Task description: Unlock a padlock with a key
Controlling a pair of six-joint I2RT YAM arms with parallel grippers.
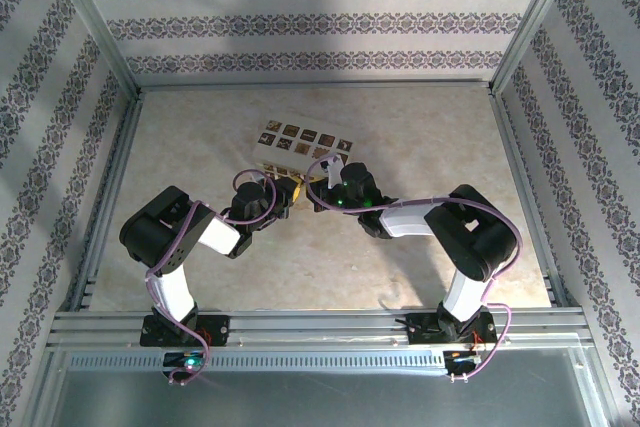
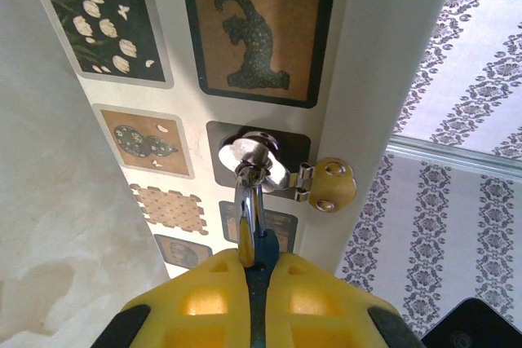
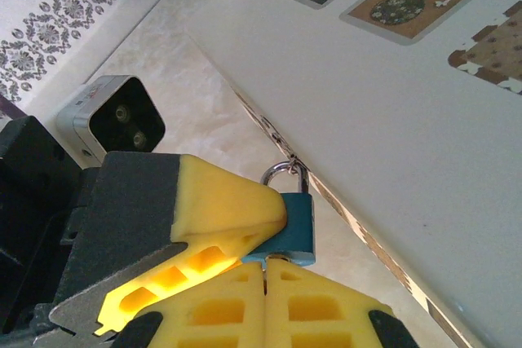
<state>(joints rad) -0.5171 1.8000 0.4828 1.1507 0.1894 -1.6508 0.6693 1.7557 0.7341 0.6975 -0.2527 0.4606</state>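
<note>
Two robot arms meet over a mottled beige bench (image 1: 420,137), both working at the near edge of a white box (image 1: 300,142) printed with small picture tiles. The blue padlock (image 3: 295,226) hangs at that edge, near the middle of the bench, its silver shackle (image 3: 285,173) hooked into the seam of the box. The left end effector (image 2: 259,265) is clamped on the padlock's body, its yellow fingers (image 2: 208,299) pressed against either side. Seen from the left wrist, the shackle rises from between those fingers to a chrome fitting (image 2: 249,152) on the box, with a brass-coloured hasp plate just beside it. The right end effector (image 3: 266,270) comes in from the opposite side with its yellow fingertips drawn together, touching or all but touching the underside of the padlock. Whether a key sits between them cannot be told, as the pads hide the gap. From above, the two wrists sit tip to tip just below the box, purple cables looping over each arm, inside a patterned-wall enclosure with an aluminium frame
</note>
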